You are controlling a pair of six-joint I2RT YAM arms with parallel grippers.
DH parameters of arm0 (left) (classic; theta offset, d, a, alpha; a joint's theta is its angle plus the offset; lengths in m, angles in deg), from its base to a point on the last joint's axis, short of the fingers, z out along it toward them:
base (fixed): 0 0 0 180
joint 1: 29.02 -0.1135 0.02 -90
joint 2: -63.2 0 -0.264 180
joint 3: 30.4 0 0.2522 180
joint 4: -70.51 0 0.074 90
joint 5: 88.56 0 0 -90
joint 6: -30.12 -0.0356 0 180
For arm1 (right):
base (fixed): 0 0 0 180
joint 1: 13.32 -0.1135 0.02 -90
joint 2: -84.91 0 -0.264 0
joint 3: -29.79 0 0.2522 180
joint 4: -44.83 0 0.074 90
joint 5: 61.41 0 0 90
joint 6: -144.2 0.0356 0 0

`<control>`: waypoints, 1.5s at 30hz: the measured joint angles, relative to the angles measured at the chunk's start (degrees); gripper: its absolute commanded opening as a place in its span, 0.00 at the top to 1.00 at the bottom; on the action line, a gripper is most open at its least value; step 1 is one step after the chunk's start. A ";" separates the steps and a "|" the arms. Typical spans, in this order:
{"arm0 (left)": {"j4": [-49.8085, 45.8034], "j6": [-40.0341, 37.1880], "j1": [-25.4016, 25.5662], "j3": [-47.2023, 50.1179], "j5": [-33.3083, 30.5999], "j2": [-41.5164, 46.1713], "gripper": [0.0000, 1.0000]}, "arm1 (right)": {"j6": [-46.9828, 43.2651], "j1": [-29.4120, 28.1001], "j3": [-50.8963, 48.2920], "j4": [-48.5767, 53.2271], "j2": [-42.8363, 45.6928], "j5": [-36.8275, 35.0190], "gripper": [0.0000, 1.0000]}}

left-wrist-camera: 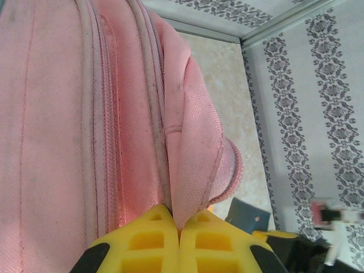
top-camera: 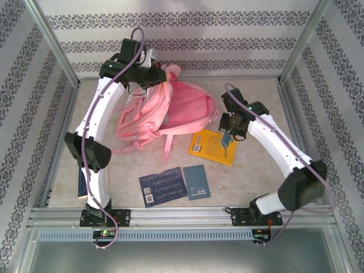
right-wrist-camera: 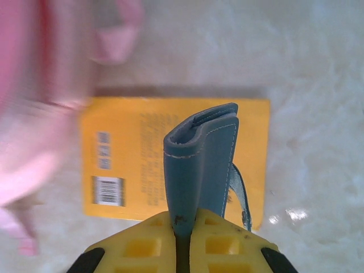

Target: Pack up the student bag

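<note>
Student bag [top-camera: 170, 114] lies just left of the right gripper [right-wrist-camera: 182, 224], which pinches a blue pouch [right-wrist-camera: 202, 165]; left gripper [left-wrist-camera: 179, 230] pinches the bag's rim.

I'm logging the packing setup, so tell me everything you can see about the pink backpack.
The student bag is a large soft backpack of pink woven fabric with stitched seams and faint grubby marks. It lies slumped on the table, slightly left of centre, main compartment gaping toward the right and showing deeper pink lining. A strap trails toward the near edge. The left gripper is shut on a fold of its rim, holding that edge up.
</note>
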 measured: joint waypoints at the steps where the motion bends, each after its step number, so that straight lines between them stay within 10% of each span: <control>1: -0.17 -0.35 0.11 -0.02 0.63 0.00 1.00 | -0.28 0.00 1.66 -0.68 0.81 0.52 1.00; 11: -1.14 -2.95 0.48 1.40 4.81 0.74 1.00 | -0.72 -0.15 11.87 -10.16 0.98 9.33 1.00; 23: 0.81 -1.49 0.48 3.32 10.40 3.41 1.00 | 16.76 -2.19 -2.27 -43.76 -9.57 28.50 1.00; 38: 4.66 2.14 0.61 4.42 14.23 4.52 1.00 | 24.72 -7.34 -1.86 -65.66 -23.63 34.21 1.00; 39: 4.68 2.25 0.61 4.42 14.23 4.52 1.00 | 24.28 -7.76 -0.96 -65.05 -24.74 34.10 0.97; 42: 4.98 2.64 0.57 4.42 14.36 4.52 1.00 | 23.39 -9.42 2.75 -62.82 -28.55 34.03 0.40; 45: 5.14 2.82 0.35 4.42 14.45 4.52 1.00 | 22.43 -10.64 6.03 -60.61 -31.65 33.90 0.21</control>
